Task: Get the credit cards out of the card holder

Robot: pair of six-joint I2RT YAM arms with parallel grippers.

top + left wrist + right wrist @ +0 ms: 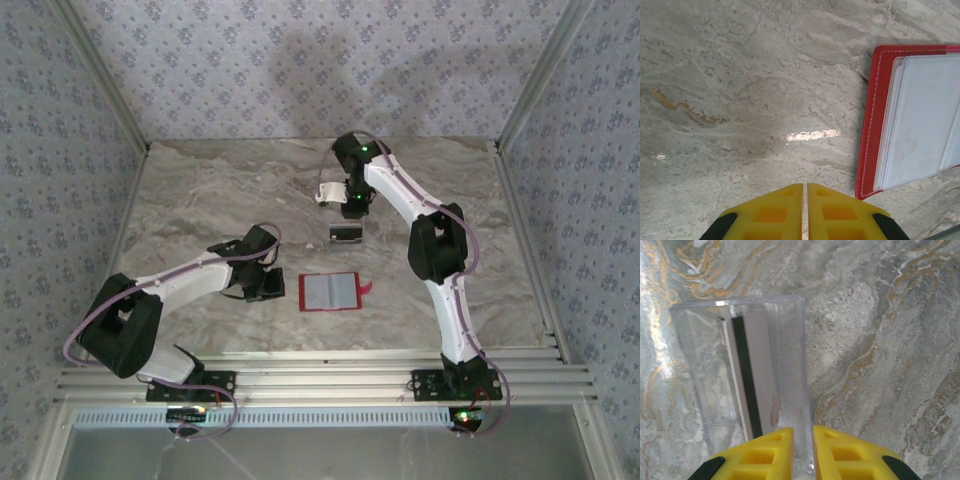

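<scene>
Both arm bases sit at the near edge of the marble table (200, 190). Just beyond, the left gripper (805, 189) hovers low with its yellow jaws nearly closed on nothing, a little left of the card holder (330, 292). That red holder lies open and flat near the table's middle, clear window up, its small tab (364, 289) sticking out to the right. Farthest, the right gripper (803, 432) points down at a clear plastic tray (785, 340) containing a card (760, 365); its jaws stand narrowly apart above the tray's wall, not gripping it.
</scene>
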